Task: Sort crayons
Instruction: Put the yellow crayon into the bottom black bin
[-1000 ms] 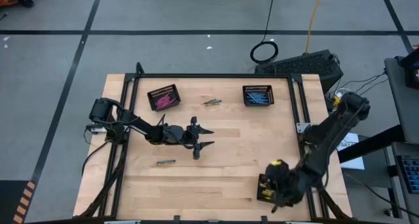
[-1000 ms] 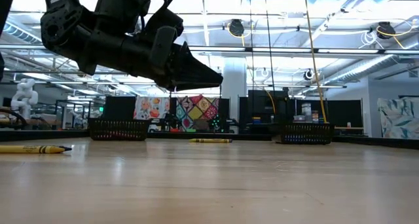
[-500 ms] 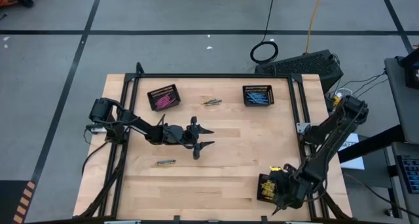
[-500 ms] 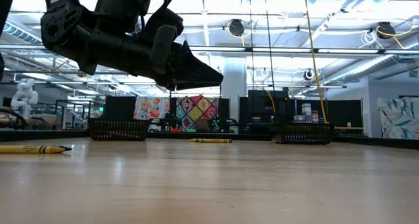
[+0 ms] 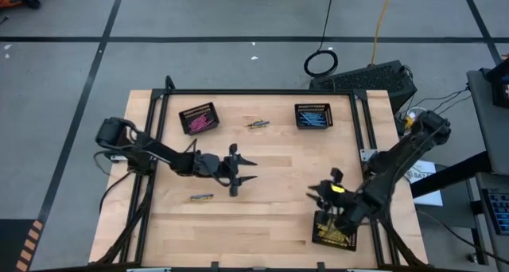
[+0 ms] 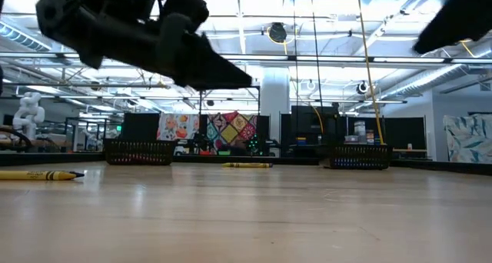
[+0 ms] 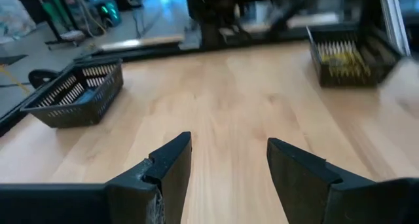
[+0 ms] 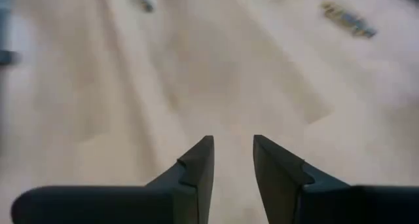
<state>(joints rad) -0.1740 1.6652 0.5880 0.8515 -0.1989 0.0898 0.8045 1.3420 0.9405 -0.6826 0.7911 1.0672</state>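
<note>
Two groups of loose crayons [image 5: 201,197] lie on our surface [image 5: 278,200]; our left pincer [image 5: 241,169] hovers spread mid-surface, our right pincer [image 5: 322,186] (empty) parted beside the yellow basket [image 5: 332,238].

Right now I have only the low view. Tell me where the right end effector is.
Observer: The right end effector hangs above the table, just past the yellow basket, on its centre-facing side.
Operator: Report its fingers.
Observer: Open, with nothing between them.
Operator: Now the left one.
Observer: The left end effector is open and empty over mid-table. The far crayons lie beyond it and the near crayons lie closer to your camera.
</note>
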